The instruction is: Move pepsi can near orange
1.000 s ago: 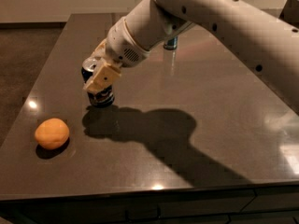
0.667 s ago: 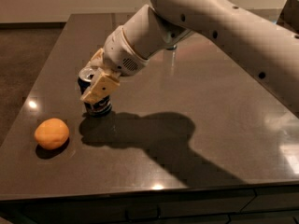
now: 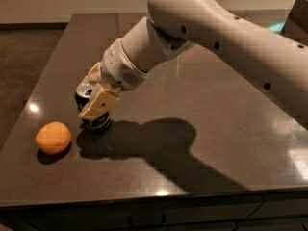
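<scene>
Dark tabletop (image 3: 226, 129): end effector (image 3: 94, 104) releases silver-topped pepsi can (image 3: 85, 90).

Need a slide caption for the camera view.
Gripper releasing the pepsi can beside the orange on the table.

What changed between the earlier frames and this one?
The pincer, closed on the pepsi can, carried it left and toward the camera, closer to the orange. The grasp is now opening, and the orange stayed where it was on the table.
</scene>
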`<action>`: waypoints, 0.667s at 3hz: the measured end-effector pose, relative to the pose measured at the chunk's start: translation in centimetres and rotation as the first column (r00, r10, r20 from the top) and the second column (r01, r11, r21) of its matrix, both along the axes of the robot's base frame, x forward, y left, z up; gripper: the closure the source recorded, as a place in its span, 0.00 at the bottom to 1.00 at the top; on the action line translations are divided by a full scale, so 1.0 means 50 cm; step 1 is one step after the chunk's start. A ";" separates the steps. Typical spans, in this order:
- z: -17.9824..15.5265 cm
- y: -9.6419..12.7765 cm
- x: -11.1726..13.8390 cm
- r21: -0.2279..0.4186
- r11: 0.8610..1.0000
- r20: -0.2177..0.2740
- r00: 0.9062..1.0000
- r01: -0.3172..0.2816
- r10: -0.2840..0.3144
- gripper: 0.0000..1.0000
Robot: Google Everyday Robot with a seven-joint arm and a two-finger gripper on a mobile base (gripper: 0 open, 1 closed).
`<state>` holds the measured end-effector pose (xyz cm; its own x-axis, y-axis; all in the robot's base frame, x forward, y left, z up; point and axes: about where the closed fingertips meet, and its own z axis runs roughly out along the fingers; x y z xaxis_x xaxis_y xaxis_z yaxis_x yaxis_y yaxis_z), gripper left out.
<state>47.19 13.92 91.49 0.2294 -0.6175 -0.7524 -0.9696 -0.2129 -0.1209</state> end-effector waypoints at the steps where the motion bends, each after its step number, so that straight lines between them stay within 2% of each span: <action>1: -0.013 0.003 -0.003 0.000 1.000 -0.010 1.000 -0.009 0.009 0.61; 2: -0.014 0.005 -0.005 -0.001 1.000 -0.010 1.000 -0.013 0.013 0.38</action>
<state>46.92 14.19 90.80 0.2302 -0.6155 -0.7537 -0.9678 -0.2256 -0.1113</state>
